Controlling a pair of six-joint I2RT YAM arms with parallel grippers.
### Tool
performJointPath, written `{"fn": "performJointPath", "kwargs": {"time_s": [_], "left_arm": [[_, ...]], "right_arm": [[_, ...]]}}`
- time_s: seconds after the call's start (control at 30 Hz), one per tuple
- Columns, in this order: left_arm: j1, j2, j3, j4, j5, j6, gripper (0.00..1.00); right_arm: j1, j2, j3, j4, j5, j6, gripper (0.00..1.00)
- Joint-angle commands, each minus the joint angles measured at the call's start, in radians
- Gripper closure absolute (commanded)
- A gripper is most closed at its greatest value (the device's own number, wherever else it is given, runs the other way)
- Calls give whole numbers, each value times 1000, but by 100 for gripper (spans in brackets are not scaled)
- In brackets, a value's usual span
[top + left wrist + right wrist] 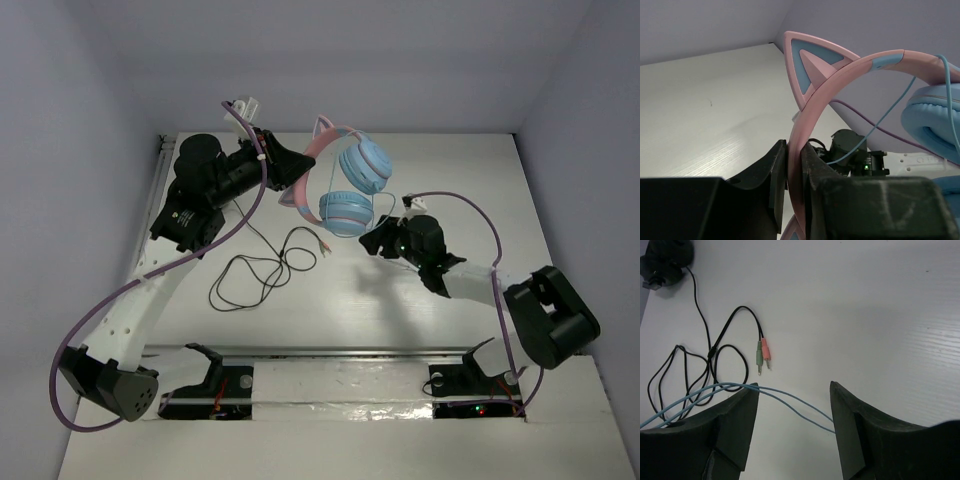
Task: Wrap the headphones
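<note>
The headphones [352, 185] hang above the back middle of the table, pink headband with cat ears [812, 65] and light blue earcups [365, 165]. My left gripper [285, 168] is shut on the headband [795, 165], which is pinched between its black fingers. The thin light blue cable [880, 122] trails from the earcups towards my right gripper [378, 240], just below the lower earcup. In the right wrist view, two strands of that cable [790, 399] run loosely across the gap of the right gripper [795, 386], whose jaws stand apart.
A thin black cable [255, 275] lies in loose loops on the white table [450, 180], ending in green and pink plugs [763, 352]. A black object [662, 260] sits at its far end. Grey walls close in the back and sides.
</note>
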Motion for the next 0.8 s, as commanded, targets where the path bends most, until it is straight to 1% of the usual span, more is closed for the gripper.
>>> {"fn": "performJointPath", "kwargs": {"time_s": [0.0,0.03,0.17,0.2,0.27,0.3,0.33,0.4,0.43,0.5,0.53,0.63,0.67,0.77], "left_arm": [[6,-38,51,82,21,-33,100],[6,-36,52,73,15,-30,100],[6,-35,60,65,3,-26,100],[6,-33,62,65,0,-26,100],[6,-24,68,65,-6,-26,100],[6,-21,69,66,-12,-29,100],[6,-15,74,72,-22,-32,100],[6,-6,74,85,-35,-44,100],[6,8,74,91,-57,-49,100],[6,22,77,108,-78,-59,100],[6,49,74,146,-129,-85,100],[6,59,66,163,-169,-98,100],[6,67,60,184,-212,-104,100],[6,88,37,241,-256,-151,100]], "right_arm": [[0,66,81,39,-77,-29,36],[0,106,95,57,-100,-25,38],[0,167,100,101,-115,0,43],[0,172,98,106,-118,2,44],[0,172,80,169,-140,35,48],[0,171,57,190,-156,51,52],[0,168,43,234,-178,63,62],[0,152,2,258,-178,94,72],[0,146,-9,255,-173,95,83],[9,125,-24,241,-178,95,90],[9,93,-49,209,-186,106,100],[34,62,-60,186,-186,114,100],[34,28,-69,151,-180,114,100],[71,-45,-81,77,-155,114,100]]}}
